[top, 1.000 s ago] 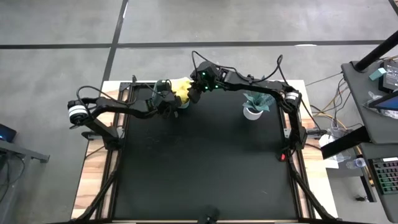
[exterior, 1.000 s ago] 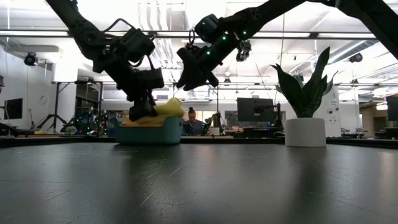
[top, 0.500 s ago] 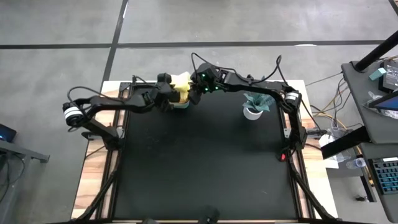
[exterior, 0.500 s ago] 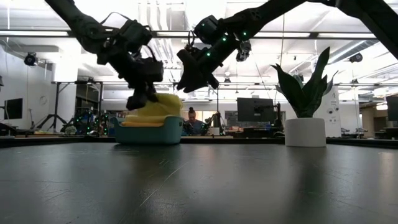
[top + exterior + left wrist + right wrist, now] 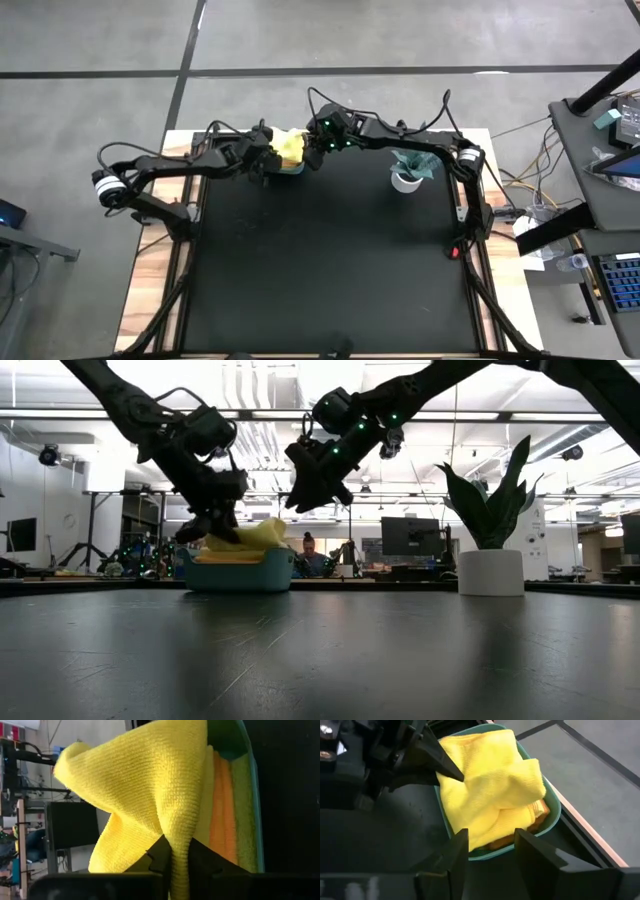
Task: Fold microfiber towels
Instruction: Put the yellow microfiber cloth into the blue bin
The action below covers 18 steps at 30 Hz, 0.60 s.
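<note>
At the far edge of the black-topped desk (image 5: 330, 260), the left tool (image 5: 172, 852) was clamped on a fold of a soft yellow microfiber towel (image 5: 150, 785), its two dark fingers (image 5: 161, 851) pinched tight with the cloth drawn up between them. The towel rose in a peak out of a teal plastic bin (image 5: 547, 817), where it lay on top of an orange towel (image 5: 222, 815) and a lime green towel (image 5: 243, 815) stacked flat against the bin's wall. The right tool (image 5: 490, 845) hovered just beside the bin with its fingers parted and nothing between them, pointed at the bunched yellow cloth. Seen from table height, both dark arms came down over the bin from above. A small green plant in a white pot (image 5: 490, 550) stood well apart on the desk, toward the right arm's side.
</note>
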Each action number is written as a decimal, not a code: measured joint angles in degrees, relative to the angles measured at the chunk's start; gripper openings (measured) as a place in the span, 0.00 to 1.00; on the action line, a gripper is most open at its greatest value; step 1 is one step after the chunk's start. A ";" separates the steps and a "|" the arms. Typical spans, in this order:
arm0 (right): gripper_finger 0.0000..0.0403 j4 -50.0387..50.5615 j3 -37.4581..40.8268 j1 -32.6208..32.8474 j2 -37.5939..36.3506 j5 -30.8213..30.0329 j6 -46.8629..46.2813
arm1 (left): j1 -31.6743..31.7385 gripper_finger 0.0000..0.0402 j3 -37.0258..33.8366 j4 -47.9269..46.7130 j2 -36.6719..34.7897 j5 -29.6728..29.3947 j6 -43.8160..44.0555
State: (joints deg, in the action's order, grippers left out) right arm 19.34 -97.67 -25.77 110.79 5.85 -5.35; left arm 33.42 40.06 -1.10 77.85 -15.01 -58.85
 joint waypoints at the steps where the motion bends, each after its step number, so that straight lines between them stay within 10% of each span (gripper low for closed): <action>1: 0.37 -0.33 0.06 0.03 0.01 0.02 0.01 | -0.01 0.07 -0.10 -0.01 0.02 -0.48 0.00; 18: 0.20 -12.60 2.89 1.04 0.01 0.61 8.03 | -1.30 0.46 -0.03 -2.59 -8.04 -7.50 6.75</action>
State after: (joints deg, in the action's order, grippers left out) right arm 6.75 -94.78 -24.73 110.80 6.46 2.68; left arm 32.12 40.03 -3.70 69.81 -22.51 -52.10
